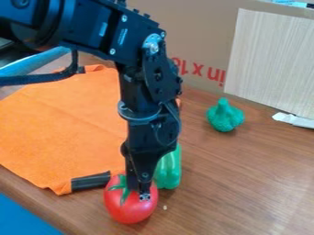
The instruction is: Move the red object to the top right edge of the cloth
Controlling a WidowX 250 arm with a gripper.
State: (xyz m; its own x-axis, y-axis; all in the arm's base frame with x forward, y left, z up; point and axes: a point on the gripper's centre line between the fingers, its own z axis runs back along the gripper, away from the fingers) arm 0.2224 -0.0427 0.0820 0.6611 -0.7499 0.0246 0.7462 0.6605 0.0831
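The red object is a tomato (126,209) with green leaves on top, standing on the wooden table just off the lower right corner of the orange cloth (67,133). My gripper (140,193) points down at the tomato's top, its tip overlapping the leaves and the upper right side. Whether it holds the tomato cannot be told. The arm hides the cloth's right side in large part.
A green pepper (170,170) stands right behind the gripper and tomato. Black tape (90,181) lies at the cloth's lower corner. Farther right is a green broccoli-like toy (225,115); a cardboard box (196,41) and light board (273,59) stand behind.
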